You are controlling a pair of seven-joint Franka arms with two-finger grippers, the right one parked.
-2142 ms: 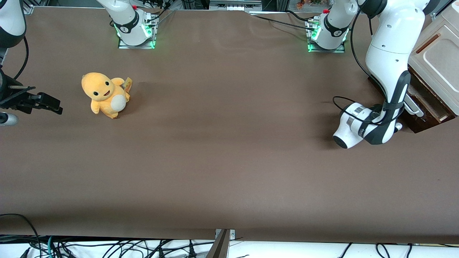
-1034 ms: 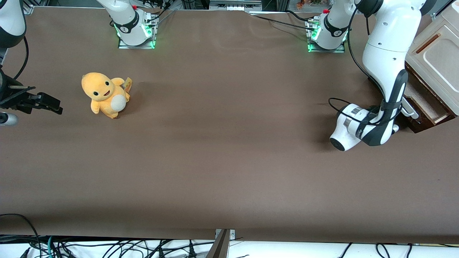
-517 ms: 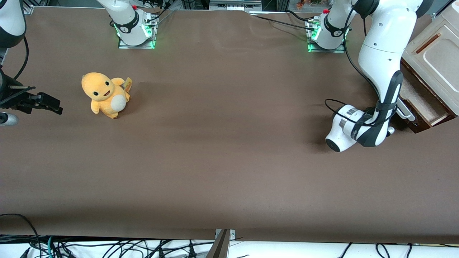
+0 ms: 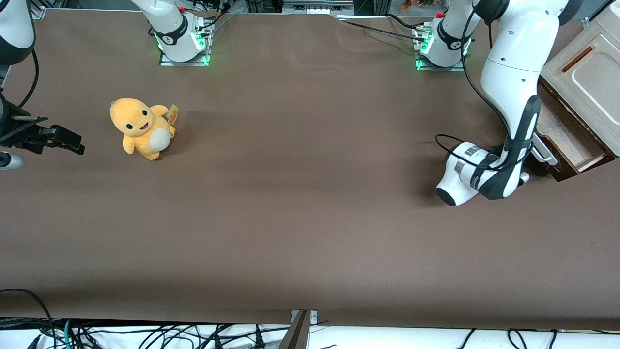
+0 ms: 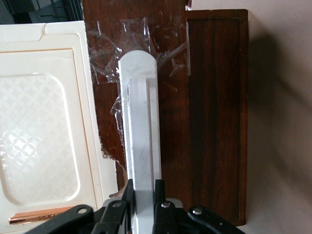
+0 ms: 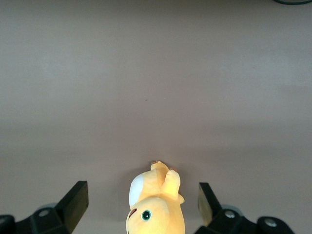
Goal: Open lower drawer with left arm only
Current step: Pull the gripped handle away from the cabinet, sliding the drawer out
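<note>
The lower drawer stands partly pulled out of the cabinet at the working arm's end of the table, its pale floor showing. Its dark brown front carries a silver bar handle. My gripper is shut on that handle, one black finger pressed on each side of the bar. In the front view the left arm bends down in front of the drawer. Its white wrist lies low over the table and covers most of the gripper, with only the end of the handle showing.
The cabinet's cream panel with an orange-brown slot sits above the drawer. A yellow plush toy stands toward the parked arm's end. Two green-lit arm bases stand along the table edge farthest from the front camera.
The left arm's wrist has moved toward the parked arm's end of the table, and the lower drawer has come farther out of the cabinet with it, showing more pale floor.
</note>
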